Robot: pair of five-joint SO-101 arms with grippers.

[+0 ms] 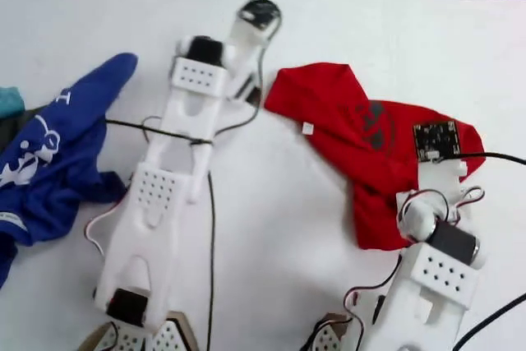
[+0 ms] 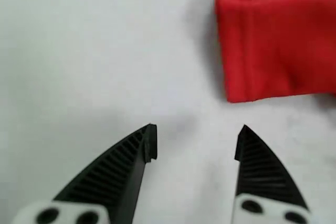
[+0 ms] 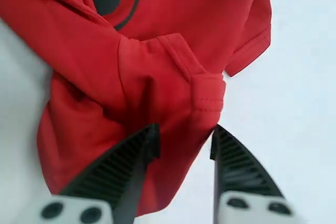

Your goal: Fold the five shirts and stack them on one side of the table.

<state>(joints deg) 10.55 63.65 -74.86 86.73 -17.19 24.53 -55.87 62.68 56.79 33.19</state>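
Two shirts can be counted for certain: one red shirt [image 1: 345,137] right of centre in the high view and one blue shirt [image 1: 78,129] at the left. One teal scrap [image 1: 8,103] at the left edge may be a third garment; I cannot tell. There are two arms, the left arm [image 1: 160,195] and the right arm [image 1: 440,273], and two grippers, the left gripper [image 2: 197,129] and the right gripper [image 3: 185,129]. There is one table [image 1: 427,39]

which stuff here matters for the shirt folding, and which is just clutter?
Job:
red shirt
blue shirt
left gripper
right gripper
table

Lying about:
black cable
teal cloth at the table edge, possibly another shirt
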